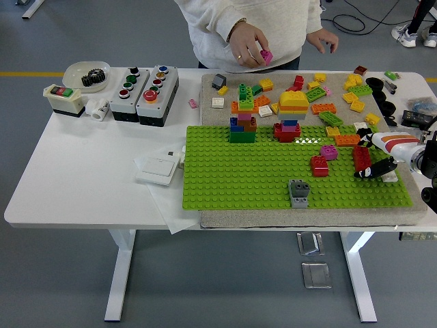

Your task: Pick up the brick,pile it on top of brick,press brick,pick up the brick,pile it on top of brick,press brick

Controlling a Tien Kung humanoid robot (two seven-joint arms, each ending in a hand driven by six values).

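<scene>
- Progress: right hand (374,169) sits at the right side of the green baseplate (239,184), black fingers touching or just beside the dark red brick (361,158) standing there. Whether they pinch it or only rest against it cannot be told from this view.
- Dark red brick not lifted; it sits on the plate studs. Judged: the first pick-up is in hand or not yet done; both stack-and-press rounds are left.
- Candidate bases nearby: red brick (319,165) with a pink brick (329,152) just beside it; grey brick (298,192) near the plate's front edge.
- Built stacks stand along the plate's back edge: multicolour tower (243,115), yellow-topped stack (292,113).
- Left hand not in view.
- Person at the far side holds a magenta brick (265,56) in one hand (247,45), above the worktop (82,178).
- Room: plate centre is open studs. Right hand works close to the plate's right edge; loose bricks crowd the mat behind.
</scene>
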